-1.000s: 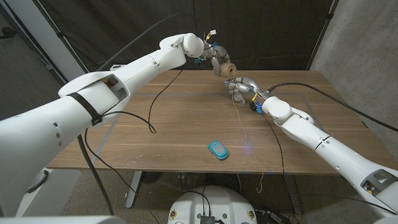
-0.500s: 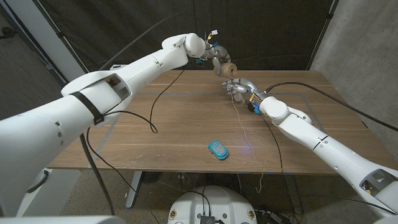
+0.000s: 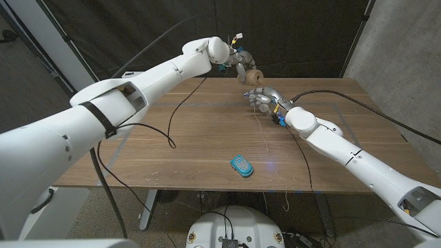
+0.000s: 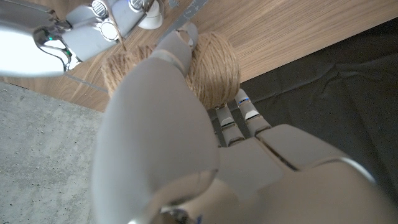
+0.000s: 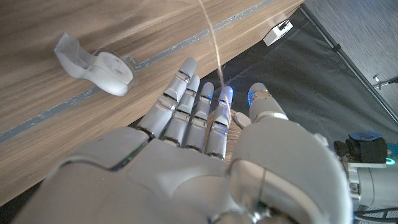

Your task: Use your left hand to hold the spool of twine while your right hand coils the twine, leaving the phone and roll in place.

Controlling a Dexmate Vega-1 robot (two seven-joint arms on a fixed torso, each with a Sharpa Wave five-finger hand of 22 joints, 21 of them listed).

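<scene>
Spool of twine (image 3: 253,76): hanging in the air above the table's far edge, near the middle of that edge; in the left wrist view showing as a round ball of rough brown fibre (image 4: 214,68).
Left hand (image 3: 242,67): gripping the spool, fingers curling round it from behind, thumb crossing over the front.
Right hand (image 3: 264,98): hovering just below and beside the spool, above the far part of the table; fingers lying close together and nearly straight; strand running up past the fingertips (image 5: 225,94); pinching it or only touching it, not possible to tell.
Twine strand (image 3: 265,138): leaving the right hand, running across the table (image 3: 193,138) toward the near edge and hanging over it.
Handling of the spool, judging: probably light, a little soft under pressure, rough enough not to slip; best holding by the two ends, keeping the wound middle free.
Handling of the strand, judging: thin, limp, carrying no shape of its own; needing a pinch between thumb and one finger close to the spool, with light tension against slack loops.
Phone (image 3: 241,165): small teal object lying near the table's near edge, well apart from both hands.
Roll (image 5: 109,67): white tape roll lying on the wood, seen from the right wrist.
Risk, judging: loose tail dragging toward the phone.
</scene>
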